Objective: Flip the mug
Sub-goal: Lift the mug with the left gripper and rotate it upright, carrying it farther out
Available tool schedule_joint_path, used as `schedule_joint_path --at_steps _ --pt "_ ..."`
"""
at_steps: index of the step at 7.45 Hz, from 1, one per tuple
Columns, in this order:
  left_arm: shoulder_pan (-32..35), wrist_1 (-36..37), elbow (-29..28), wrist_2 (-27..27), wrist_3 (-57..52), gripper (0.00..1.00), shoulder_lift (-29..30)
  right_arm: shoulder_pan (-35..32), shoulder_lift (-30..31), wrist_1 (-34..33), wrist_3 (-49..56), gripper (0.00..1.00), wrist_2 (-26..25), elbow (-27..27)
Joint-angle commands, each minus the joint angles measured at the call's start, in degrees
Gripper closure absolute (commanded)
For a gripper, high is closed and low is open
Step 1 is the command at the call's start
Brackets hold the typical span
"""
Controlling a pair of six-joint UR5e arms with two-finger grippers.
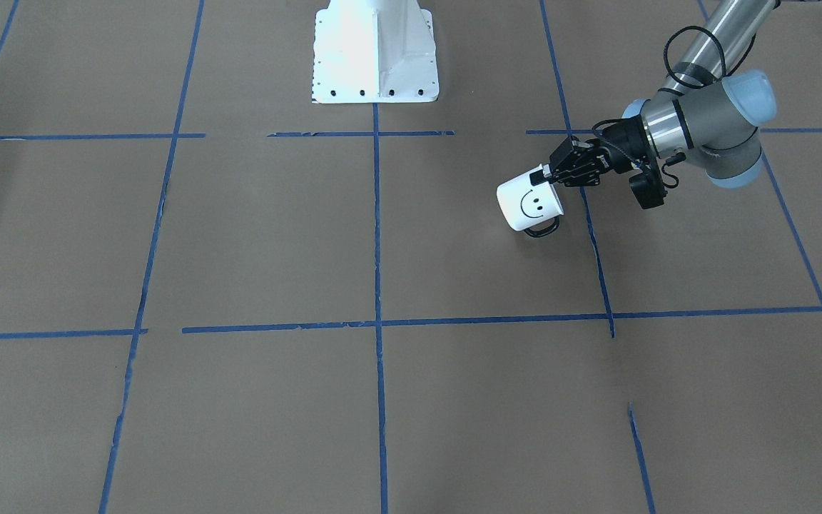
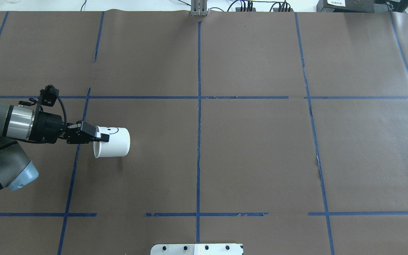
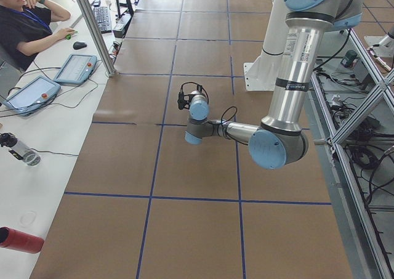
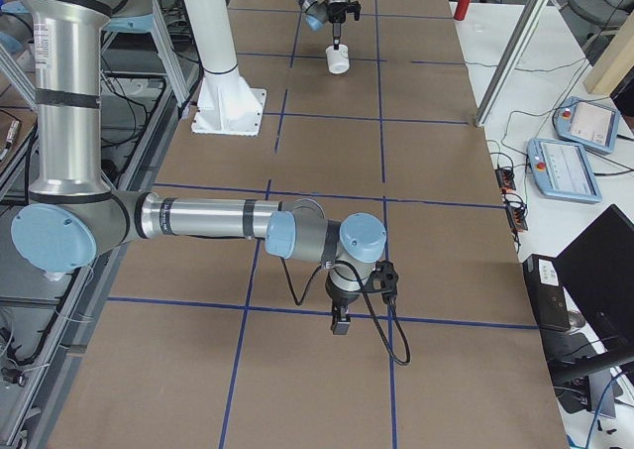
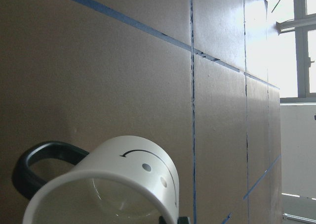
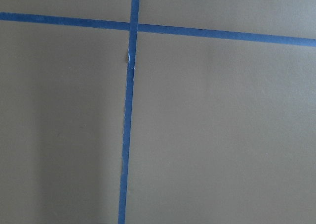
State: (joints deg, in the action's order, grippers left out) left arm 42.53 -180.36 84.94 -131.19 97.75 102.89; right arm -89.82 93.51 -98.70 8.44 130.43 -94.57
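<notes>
The white mug point(image 1: 529, 203) with a black smiley face and a dark loop handle point(image 1: 542, 230) lies tilted on its side in the air, its mouth toward my left gripper point(image 1: 543, 176). That gripper is shut on the mug's rim, one finger inside and one outside. The overhead view shows the mug point(image 2: 113, 142) and the gripper point(image 2: 101, 137) left of centre. The left wrist view looks into the mug's mouth point(image 5: 123, 184). My right gripper point(image 4: 340, 323) points down close over the table and shows only in the exterior right view, so I cannot tell whether it is open.
The brown table point(image 2: 253, 152) carries a grid of blue tape lines point(image 2: 198, 141). The white robot base point(image 1: 375, 53) stands at the table's robot-side edge. A side bench with tablets point(image 3: 74, 69) and a seated operator point(image 3: 21, 20) lies beyond the far edge.
</notes>
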Motion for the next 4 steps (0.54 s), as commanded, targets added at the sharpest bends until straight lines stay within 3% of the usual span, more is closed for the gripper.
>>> schedule_joint_path --at_steps 1,3,4 --pt "-0.1 25.6 8.3 -0.9 0.0 1.0 5.3 0.0 0.0 0.0 0.0 0.0 0.0 0.0" --pt "-1.0 46.7 9.0 -0.3 -0.2 1.0 14.3 0.0 0.0 0.0 0.0 0.0 0.0 0.0" --pt "-2.2 59.4 8.9 3.7 -0.7 1.0 20.1 0.0 0.0 0.0 0.0 0.0 0.0 0.0"
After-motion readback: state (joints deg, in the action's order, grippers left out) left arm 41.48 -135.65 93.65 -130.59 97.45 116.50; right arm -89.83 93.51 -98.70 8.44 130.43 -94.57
